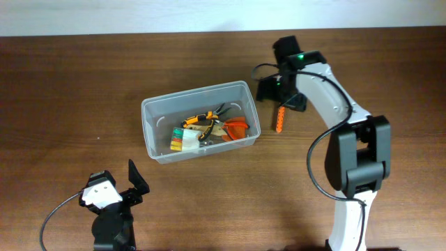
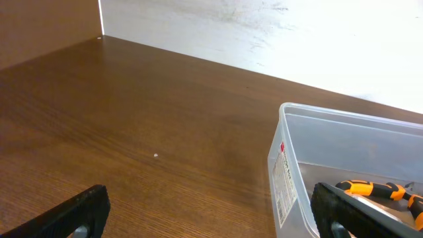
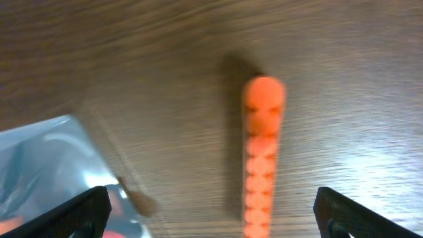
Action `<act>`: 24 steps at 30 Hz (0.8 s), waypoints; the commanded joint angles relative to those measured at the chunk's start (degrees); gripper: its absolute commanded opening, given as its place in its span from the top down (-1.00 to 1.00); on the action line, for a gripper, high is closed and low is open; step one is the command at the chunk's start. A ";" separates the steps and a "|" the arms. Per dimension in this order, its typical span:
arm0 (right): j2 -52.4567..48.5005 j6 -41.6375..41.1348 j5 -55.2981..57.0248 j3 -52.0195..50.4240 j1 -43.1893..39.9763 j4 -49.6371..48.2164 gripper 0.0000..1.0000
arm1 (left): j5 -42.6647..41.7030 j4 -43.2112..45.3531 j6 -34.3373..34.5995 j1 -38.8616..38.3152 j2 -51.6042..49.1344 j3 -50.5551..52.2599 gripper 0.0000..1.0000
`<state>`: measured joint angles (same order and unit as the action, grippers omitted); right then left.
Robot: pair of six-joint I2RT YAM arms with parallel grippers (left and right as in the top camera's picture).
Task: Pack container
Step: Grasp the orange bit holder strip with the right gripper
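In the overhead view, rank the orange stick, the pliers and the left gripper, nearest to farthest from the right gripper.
1. Orange stick, just outside the container, beside the right gripper.
2. Pliers, inside the container.
3. Left gripper, beyond the container, at the front edge.

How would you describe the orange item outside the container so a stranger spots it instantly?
Find the clear container mid-table. Just past its right end lies an orange knobbly stick on the table, the only item outside it.
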<state>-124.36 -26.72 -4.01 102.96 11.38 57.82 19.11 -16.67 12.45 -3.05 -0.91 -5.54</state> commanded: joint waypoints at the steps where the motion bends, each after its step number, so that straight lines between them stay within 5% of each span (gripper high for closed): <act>1: 0.22 -0.74 0.13 -0.66 -3.89 1.11 -0.97 | 0.20 -0.04 -0.50 -0.22 0.22 0.22 -0.98; 4: 0.22 -0.72 0.11 -2.73 -5.84 0.57 -0.99 | 0.22 -0.04 -0.50 -0.22 0.22 0.22 -0.99; 7: 0.22 0.39 -0.02 -5.42 -6.16 -1.95 -0.78 | 0.20 -0.04 -0.50 -0.22 0.22 0.22 -0.98; 15: 0.22 4.20 -0.28 -11.52 -4.52 -8.20 -0.77 | 0.22 -0.04 -0.50 -0.22 0.22 0.22 -0.99; 24: 0.20 4.17 -0.28 -14.69 -4.48 -11.41 0.37 | 0.22 -0.04 -0.50 -0.22 0.22 0.22 -0.99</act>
<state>-124.14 -22.50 -4.16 90.02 6.70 46.59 19.11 -16.67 12.45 -3.05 -0.91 -5.54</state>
